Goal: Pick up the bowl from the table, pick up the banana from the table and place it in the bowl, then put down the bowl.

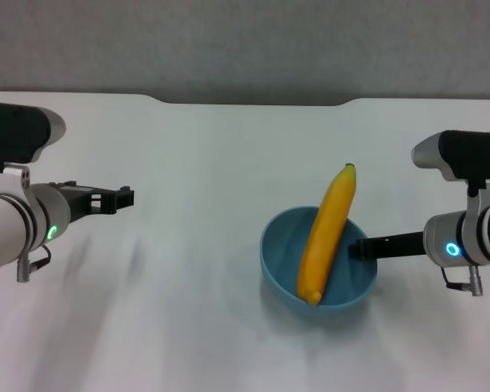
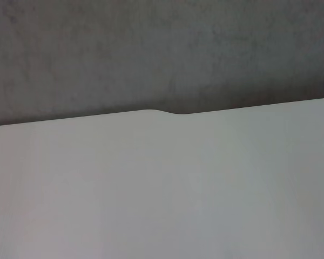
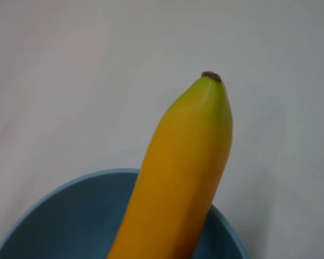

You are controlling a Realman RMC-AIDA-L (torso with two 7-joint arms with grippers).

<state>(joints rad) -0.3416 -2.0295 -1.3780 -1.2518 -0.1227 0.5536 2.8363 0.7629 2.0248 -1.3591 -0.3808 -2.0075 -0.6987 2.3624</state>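
Beside right tool (image 1: 353,247): banana (image 1: 327,237) in bowl (image 1: 279,255)

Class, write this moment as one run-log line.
banana: in bowl, tip over rim | right gripper: at bowl rim | left gripper: away, over table

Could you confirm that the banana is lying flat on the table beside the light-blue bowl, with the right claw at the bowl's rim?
Not quite: the banana sits inside the bowl, leaning over its far rim, as the head view shows. The right claw is indeed at the rim.
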